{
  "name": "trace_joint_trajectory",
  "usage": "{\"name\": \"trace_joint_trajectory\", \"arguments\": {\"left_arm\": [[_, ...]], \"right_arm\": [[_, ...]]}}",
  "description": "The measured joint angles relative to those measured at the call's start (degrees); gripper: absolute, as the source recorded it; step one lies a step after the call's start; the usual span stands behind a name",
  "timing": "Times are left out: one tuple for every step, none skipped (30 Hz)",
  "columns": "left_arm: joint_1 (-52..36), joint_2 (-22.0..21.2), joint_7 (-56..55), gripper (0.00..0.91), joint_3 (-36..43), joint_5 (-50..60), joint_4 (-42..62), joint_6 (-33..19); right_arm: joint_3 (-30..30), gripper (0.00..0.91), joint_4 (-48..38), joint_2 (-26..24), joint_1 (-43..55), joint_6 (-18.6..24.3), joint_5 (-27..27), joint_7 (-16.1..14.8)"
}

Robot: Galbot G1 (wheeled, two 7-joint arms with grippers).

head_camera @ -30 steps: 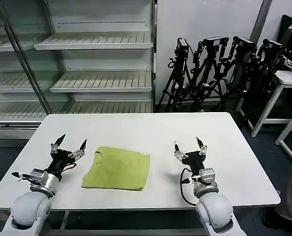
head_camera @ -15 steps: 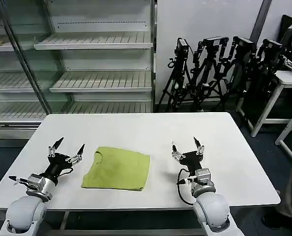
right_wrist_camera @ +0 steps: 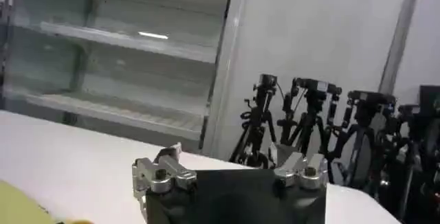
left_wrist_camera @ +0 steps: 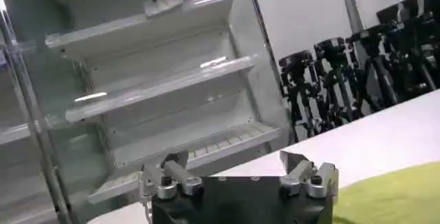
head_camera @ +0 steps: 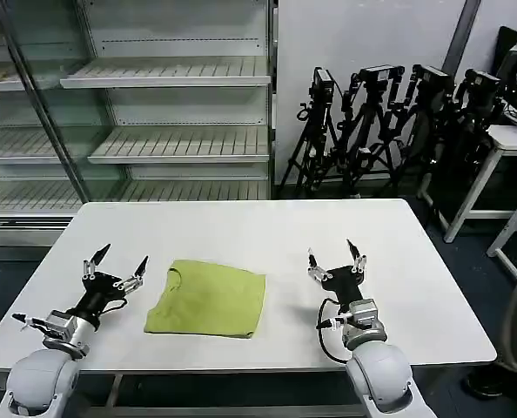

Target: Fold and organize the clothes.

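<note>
Room: white bench in front of empty glass-fronted shelving; black tripods stand against the wall behind.
Clothes: lime yellow-green T-shirt lies folded into a compact rectangle on the bench, near the front edge and between the two arms; plain side up, neckline toward the left arm.
Left tool: left tool hovers just beside the shirt's left edge, not touching it; fingers spread wide, holding nothing.
Right tool: right tool hovers well apart from the shirt on the other side; fingers spread wide, holding nothing.
Progress: shirt looks folded; judged near done, perhaps only tidying left.
Risk: left tool sits close to the neckline; a low sweep could snag the edge and pull the fold open.
Risk, grip: pinching only the top layer would lift it alone and undo the stack.
Risk, position: pushing the shirt toward the near edge could slide it off the bench.
</note>
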Motion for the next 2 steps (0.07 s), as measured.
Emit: {"name": "trace_joint_trajectory", "arguments": {"left_arm": [[0.1, 0.1, 0.0, 0.907, -0.1, 0.0, -0.1, 0.0], [0.2, 0.2, 0.1, 0.907, -0.2, 0.0, -0.2, -0.1]], "right_arm": [[0.0, 0.907, 0.1, 0.0, 0.0, 0.0, -0.1, 0.0], [-0.1, 0.907, 0.3, 0.1, -0.1, 0.0, -0.1, 0.0]]}}
